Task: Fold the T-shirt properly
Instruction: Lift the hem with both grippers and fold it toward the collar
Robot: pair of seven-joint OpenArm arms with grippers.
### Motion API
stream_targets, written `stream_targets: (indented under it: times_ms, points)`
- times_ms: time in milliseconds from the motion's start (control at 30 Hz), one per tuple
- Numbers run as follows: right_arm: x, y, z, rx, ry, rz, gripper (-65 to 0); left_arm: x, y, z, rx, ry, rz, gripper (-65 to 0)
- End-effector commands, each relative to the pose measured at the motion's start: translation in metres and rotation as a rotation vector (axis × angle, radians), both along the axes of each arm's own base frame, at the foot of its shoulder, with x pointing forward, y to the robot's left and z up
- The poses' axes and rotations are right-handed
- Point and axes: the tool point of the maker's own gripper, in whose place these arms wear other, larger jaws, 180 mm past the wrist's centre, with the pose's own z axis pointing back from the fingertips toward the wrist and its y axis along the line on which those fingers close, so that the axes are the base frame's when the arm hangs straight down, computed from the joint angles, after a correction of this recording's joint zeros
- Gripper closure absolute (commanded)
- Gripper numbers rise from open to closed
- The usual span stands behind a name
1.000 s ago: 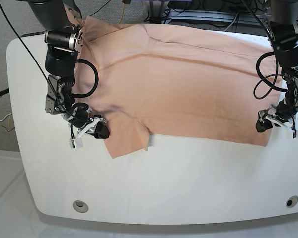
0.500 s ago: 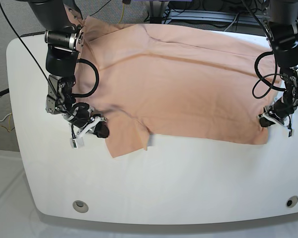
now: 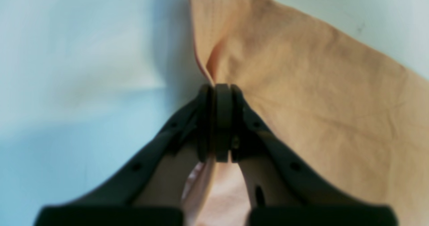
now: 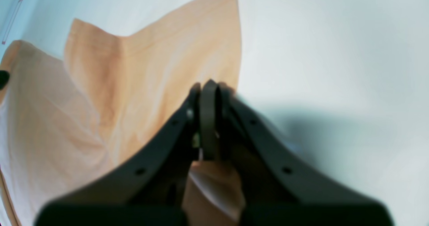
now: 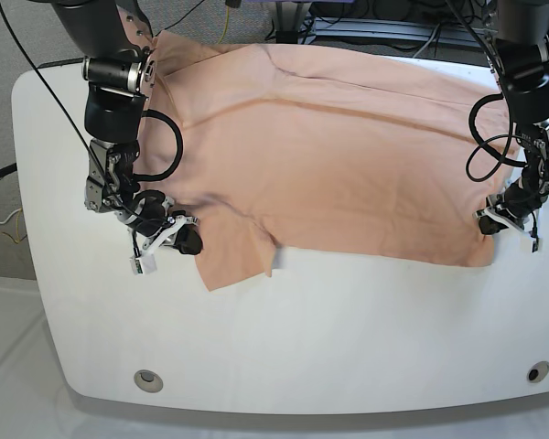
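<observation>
Robotics lab or test bench. White rounded table [image 5: 284, 338] with bolt holes [image 5: 147, 379] near its front edge, two black arms [image 5: 114, 110] with looped cables [image 5: 165, 137] mounted over it. Behind the table, metal framing [image 5: 384, 32] and loose wires [image 5: 229, 14]; grey floor to one side.

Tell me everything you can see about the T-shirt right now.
The T-shirt is plain peach, soft-looking cloth, spread mostly flat with light creases on the white table. One short sleeve sticks out at its near edge. The left gripper and the right gripper are each shut on an edge of it, puckering the cloth there.
</observation>
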Motion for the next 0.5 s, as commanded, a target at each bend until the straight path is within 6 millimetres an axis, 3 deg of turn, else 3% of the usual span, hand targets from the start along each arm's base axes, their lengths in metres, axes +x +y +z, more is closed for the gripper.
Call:
stream_targets:
  times_ms: [0, 133, 200, 267, 400, 467]
  points:
    - [0.008, -0.002, 0.006, -0.031, 0.001, 0.013, 0.0, 0.014, 0.011, 0.022, 0.013, -0.061, 0.01, -0.6]
    - [0.012, 0.0, 0.009, -0.031, -0.008, 0.015, 0.0, 0.012, 0.01, 0.021, 0.011, -0.052, 0.004, -13.1]
    - [0.013, 0.0, 0.011, -0.03, -0.009, 0.016, 0.0, 0.013, 0.01, 0.022, 0.013, -0.054, -0.001, -15.4]
    - [0.013, 0.0, 0.01, -0.033, -0.006, 0.02, 0.0, 0.014, 0.01, 0.025, 0.015, -0.06, -0.004, -14.8]
    - [0.01, 0.005, 0.009, -0.03, 0.003, 0.032, 0.0, 0.013, 0.009, 0.033, 0.018, -0.089, -0.007, -0.4]
    - [0.01, 0.005, 0.011, -0.031, 0.002, 0.035, 0.0, 0.013, 0.008, 0.038, 0.029, -0.098, -0.019, 0.0]
